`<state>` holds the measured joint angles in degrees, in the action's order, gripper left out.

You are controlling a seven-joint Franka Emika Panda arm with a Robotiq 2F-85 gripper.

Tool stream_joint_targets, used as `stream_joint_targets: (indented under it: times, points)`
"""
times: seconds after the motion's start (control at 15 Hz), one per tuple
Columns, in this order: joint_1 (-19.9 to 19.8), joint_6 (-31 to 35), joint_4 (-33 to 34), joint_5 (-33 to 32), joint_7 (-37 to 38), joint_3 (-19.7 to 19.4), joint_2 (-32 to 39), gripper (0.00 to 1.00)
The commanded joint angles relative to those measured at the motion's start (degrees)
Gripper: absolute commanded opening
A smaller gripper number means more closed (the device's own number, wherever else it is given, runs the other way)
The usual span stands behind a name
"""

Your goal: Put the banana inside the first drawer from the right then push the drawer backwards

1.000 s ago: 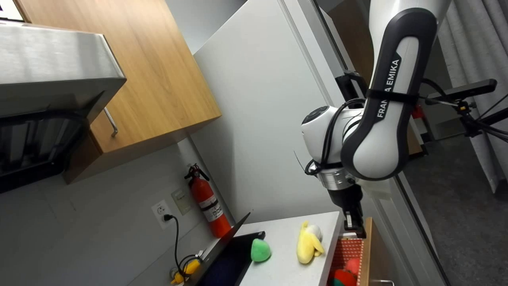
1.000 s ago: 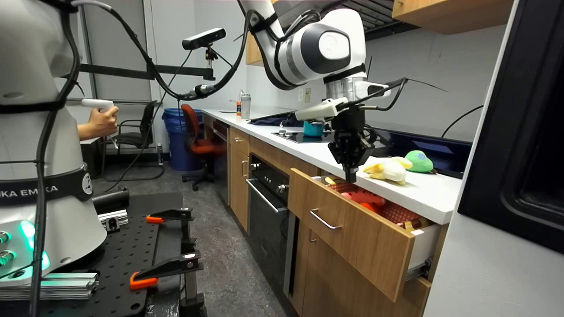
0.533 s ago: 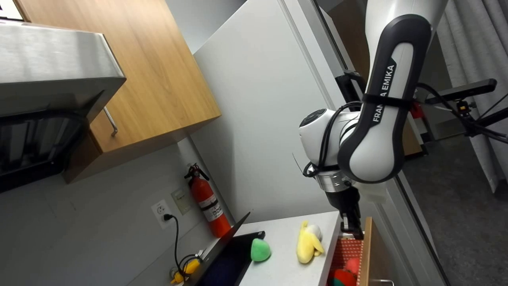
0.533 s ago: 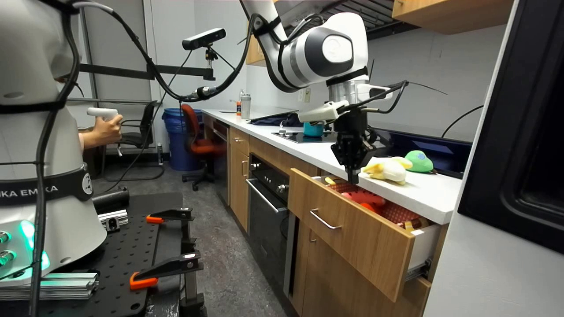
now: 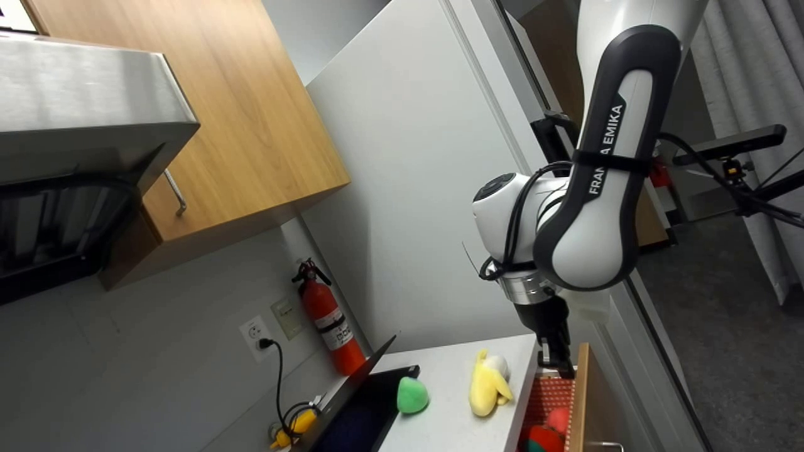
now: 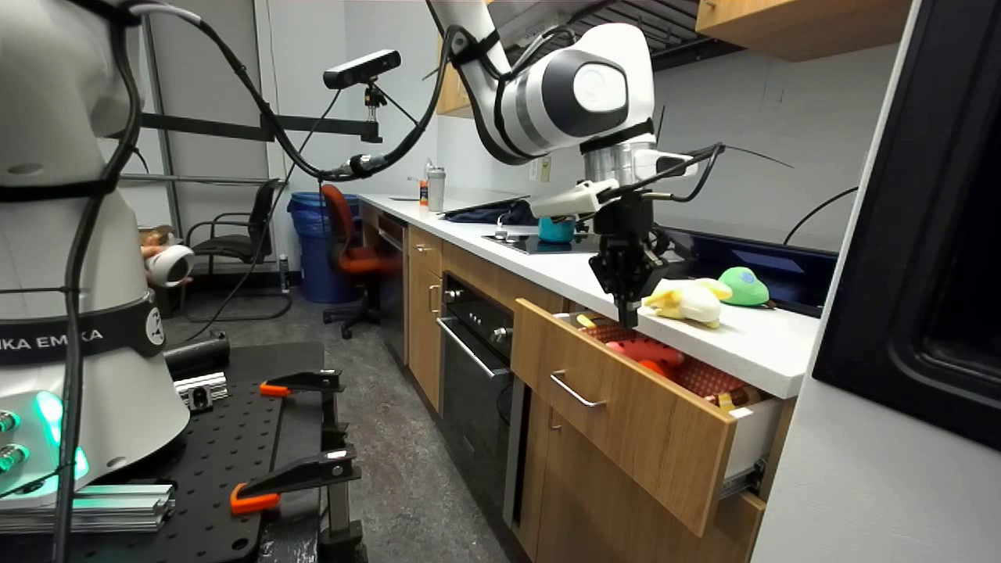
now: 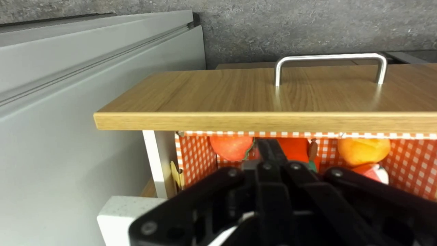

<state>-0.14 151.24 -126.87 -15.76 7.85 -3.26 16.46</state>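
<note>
Banana (image 5: 485,392) lay on the white counter (image 5: 443,389), drawer (image 6: 649,422) open, gripper (image 6: 628,314) bare.

Over the last second the gripper had edged toward the counter and nearly stopped over the drawer, while a white controller (image 6: 170,266) in the background dropped and swung round; banana and drawer had not shifted, so pick-up and push both seemed yet to come. The fingers (image 7: 264,150) were drawn together, nothing visible between them. Whether their tips dipped below the drawer's rim was hard to tell. In the wrist view the gripper covered part of a red item (image 7: 295,148) inside, the drawer's right end was cut off, and the banana was out of sight.
</note>
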Motion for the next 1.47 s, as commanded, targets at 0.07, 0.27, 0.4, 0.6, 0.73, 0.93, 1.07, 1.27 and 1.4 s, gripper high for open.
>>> stream_joint_targets:
  times: [0.07, 0.27, 0.4, 0.6, 0.73, 0.93, 1.07, 1.27, 1.4]
  points:
    - [0.72, -0.1, 0.06, 0.54, -0.48, -0.77, -0.03, 0.01]
    - [0.74, -0.1, 0.07, 0.54, -0.48, -0.79, -0.03, 0.01]
    - [0.75, -0.1, 0.07, 0.54, -0.47, -0.8, -0.03, 0.01]
    - [0.13, 7.22, -0.88, 0.01, -0.86, -1.16, -0.04, 0.32]
    - [1.04, 12.12, -0.47, -3.06, 0.18, -3.11, 0.74, 0.48]
    - [2.27, 18.02, -0.48, -5.84, 1.1, -6.43, 1.41, 0.7]
    - [2.26, 20.13, -1.32, -7.53, 1.67, -7.37, 1.09, 0.85]
    - [1.09, 24.11, -2.63, -5.29, -0.35, -5.61, 0.73, 1.0]
    - [0.73, 27.48, -2.38, -4.55, -0.93, -3.97, 0.77, 1.0]
